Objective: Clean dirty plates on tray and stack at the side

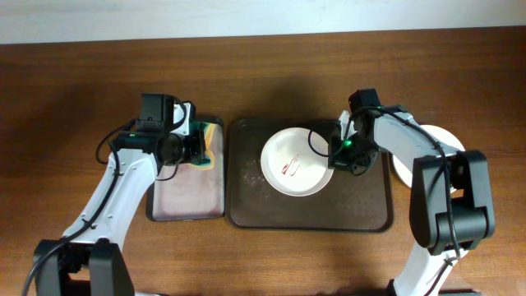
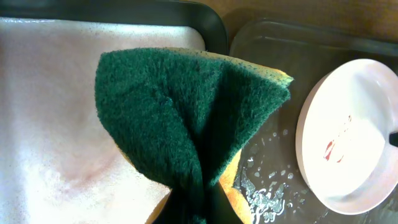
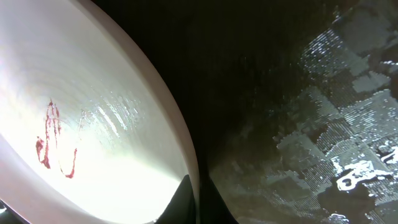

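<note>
A white plate [image 1: 294, 162] with red-brown smears in its centre lies on the large dark brown tray [image 1: 246, 205]. My right gripper [image 1: 336, 153] is shut on the plate's right rim; the right wrist view shows the rim [image 3: 180, 155] pinched between the fingers [image 3: 198, 202]. My left gripper [image 1: 200, 148] is shut on a green and yellow sponge [image 2: 193, 118], held over the right edge of the smaller tray, left of the plate [image 2: 348, 137]. Another white plate [image 1: 444, 140] lies on the table at the right, partly hidden by the right arm.
The smaller dark tray with pinkish-beige lining [image 1: 185, 193] sits left of the large tray. Water droplets lie on the large tray's wet surface [image 3: 323, 124]. The wooden table [image 1: 66, 99] extends around both trays.
</note>
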{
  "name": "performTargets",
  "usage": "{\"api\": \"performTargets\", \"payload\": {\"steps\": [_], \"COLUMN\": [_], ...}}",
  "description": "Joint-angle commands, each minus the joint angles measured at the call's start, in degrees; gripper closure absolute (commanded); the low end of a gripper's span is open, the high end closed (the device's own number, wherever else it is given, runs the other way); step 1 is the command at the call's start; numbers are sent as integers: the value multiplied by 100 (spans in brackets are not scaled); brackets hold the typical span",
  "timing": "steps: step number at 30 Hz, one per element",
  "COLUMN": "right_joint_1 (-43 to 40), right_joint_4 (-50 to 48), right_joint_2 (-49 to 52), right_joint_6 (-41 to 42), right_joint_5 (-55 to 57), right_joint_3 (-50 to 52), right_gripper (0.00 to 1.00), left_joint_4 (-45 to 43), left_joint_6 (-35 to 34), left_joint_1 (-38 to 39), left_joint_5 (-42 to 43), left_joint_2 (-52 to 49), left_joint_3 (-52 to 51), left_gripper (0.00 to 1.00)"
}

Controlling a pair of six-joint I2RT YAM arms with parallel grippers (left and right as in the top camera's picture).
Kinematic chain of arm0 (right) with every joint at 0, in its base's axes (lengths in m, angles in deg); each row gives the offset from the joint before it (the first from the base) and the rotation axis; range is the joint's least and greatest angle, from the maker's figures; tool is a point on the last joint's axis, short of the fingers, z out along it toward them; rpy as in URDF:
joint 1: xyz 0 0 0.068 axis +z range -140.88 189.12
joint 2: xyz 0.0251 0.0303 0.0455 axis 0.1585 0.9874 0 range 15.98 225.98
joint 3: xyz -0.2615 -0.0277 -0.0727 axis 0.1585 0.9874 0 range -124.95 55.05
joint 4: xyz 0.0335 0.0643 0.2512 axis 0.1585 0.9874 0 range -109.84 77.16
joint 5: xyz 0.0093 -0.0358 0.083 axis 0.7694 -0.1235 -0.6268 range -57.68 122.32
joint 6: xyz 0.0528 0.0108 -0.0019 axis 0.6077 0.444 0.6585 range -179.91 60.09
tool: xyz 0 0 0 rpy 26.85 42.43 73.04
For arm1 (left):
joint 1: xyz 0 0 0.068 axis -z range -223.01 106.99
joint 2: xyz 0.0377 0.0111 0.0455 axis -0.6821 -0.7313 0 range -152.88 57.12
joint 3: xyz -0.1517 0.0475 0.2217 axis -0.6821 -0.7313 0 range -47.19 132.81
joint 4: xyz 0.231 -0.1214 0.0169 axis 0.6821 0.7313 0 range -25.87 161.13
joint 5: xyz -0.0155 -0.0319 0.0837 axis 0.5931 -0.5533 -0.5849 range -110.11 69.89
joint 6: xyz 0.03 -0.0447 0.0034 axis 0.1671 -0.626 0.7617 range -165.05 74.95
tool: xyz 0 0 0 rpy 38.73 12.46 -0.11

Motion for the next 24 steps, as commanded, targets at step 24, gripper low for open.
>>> {"api": "performTargets", "payload": {"steps": [24], "right_joint_1": [26], "right_joint_4": [-20], "right_joint_2": [116], "right_joint_6": [26], "right_joint_5": [42], "right_joint_3": [120], "right_gripper": [96], "left_joint_4": [-614], "left_joint_6": [63], "left_joint_1": [435], "left_joint_5": [-474], "left_joint_2": [498], "left_joint_3": [120], "left_gripper": [100]}}
